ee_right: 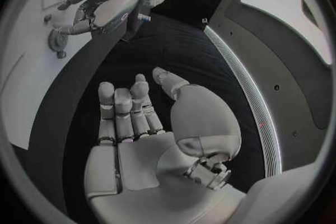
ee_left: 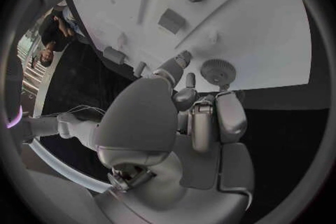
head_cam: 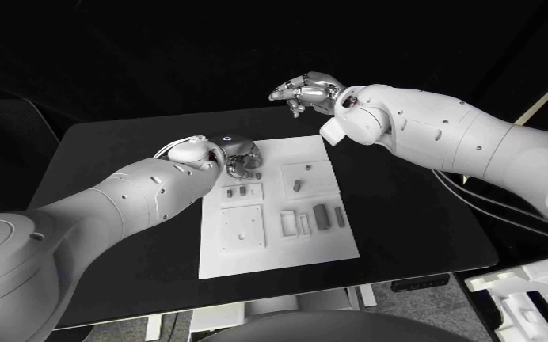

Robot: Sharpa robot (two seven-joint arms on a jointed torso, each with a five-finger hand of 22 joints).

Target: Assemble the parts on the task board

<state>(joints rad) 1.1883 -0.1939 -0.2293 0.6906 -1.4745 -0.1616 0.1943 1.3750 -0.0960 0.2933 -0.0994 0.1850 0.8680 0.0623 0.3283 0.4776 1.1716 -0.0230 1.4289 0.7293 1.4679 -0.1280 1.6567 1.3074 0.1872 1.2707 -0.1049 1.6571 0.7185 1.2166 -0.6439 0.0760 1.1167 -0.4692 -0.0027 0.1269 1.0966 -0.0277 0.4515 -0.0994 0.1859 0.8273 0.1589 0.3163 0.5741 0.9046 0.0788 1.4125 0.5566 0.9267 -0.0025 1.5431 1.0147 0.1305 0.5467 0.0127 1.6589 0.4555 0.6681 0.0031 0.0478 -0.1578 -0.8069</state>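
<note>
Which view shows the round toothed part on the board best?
The left wrist view: the gear sits plainly on the task board just beyond the left robot hand. The right wrist view shows it small; in the head view the left robot hand covers that spot.

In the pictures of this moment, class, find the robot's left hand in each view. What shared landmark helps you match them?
Head view: left hand over the task board's far left corner.
Left wrist view: left hand fills the middle, fingers reaching toward the board.
Right wrist view: left hand near the board.
Shared landmark: the white task board.

Left hand [head_cam: 237, 157] over task board [head_cam: 274, 243]
</note>
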